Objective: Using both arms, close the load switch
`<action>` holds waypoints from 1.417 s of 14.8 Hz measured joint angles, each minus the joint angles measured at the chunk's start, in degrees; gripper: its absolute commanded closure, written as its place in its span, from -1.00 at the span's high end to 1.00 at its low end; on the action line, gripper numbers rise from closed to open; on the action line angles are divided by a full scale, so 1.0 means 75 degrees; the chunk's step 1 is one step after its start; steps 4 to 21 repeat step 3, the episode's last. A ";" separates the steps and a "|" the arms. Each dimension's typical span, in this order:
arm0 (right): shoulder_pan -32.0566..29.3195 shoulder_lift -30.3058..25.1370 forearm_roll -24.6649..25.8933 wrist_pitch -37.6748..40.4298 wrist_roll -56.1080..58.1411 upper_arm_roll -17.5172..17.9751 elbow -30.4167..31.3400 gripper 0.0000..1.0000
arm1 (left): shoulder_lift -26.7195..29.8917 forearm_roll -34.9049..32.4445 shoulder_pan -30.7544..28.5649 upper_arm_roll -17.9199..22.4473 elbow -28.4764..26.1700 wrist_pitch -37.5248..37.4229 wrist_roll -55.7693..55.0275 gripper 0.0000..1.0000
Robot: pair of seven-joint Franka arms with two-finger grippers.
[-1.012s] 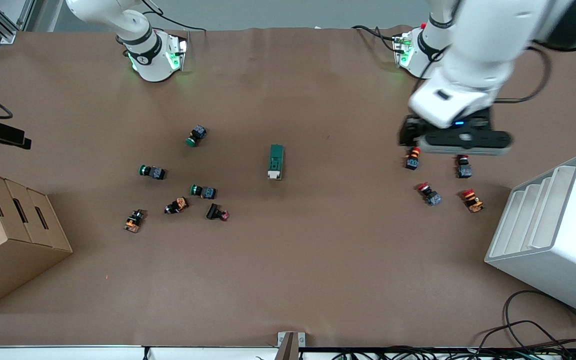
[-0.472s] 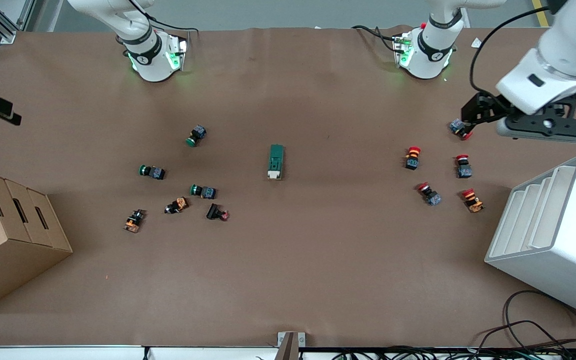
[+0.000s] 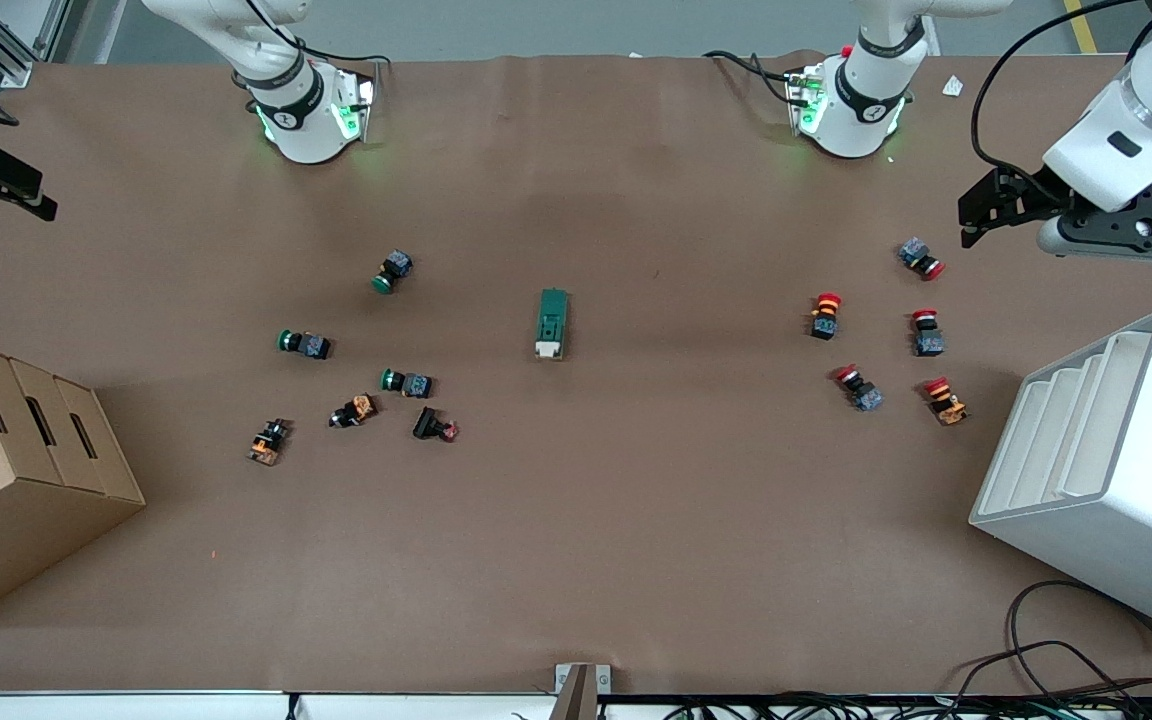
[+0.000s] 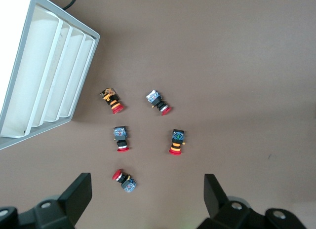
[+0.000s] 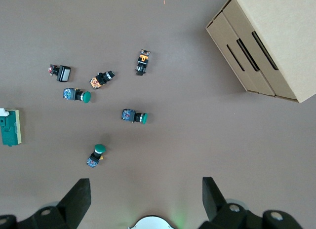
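Hovering high over the tabletop (image 3: pixel 576 560) at the right arm's end, clear of the cardboard box (image 3: pixel 16 470), the right end effector (image 5: pixel 143 202) is spread wide and empty, probably waiting. At mid-tabletop lies the load switch (image 3: pixel 552 323), a dark-green oblong whose cream lever end faces the front camera, untouched and well apart from both arms. Over the red-capped push-buttons (image 4: pixel 148 135), the left end effector (image 4: pixel 148 199) hangs released, holding nothing.
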State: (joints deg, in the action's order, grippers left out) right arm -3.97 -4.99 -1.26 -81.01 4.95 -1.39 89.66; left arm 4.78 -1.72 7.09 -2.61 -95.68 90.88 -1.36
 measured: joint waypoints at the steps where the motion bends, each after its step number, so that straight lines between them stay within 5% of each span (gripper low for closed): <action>1: 0.0003 -0.0013 0.0003 -0.0004 0.0000 0.0010 0.0007 1.00 | 0.0013 0.0000 -0.0002 0.0001 0.0002 0.0007 0.0000 1.00; 21: 0.0136 -0.0041 0.0062 -0.0007 0.0000 -0.0064 0.0010 1.00 | 0.0032 0.0000 -0.0043 0.0005 0.0021 0.0008 0.0000 1.00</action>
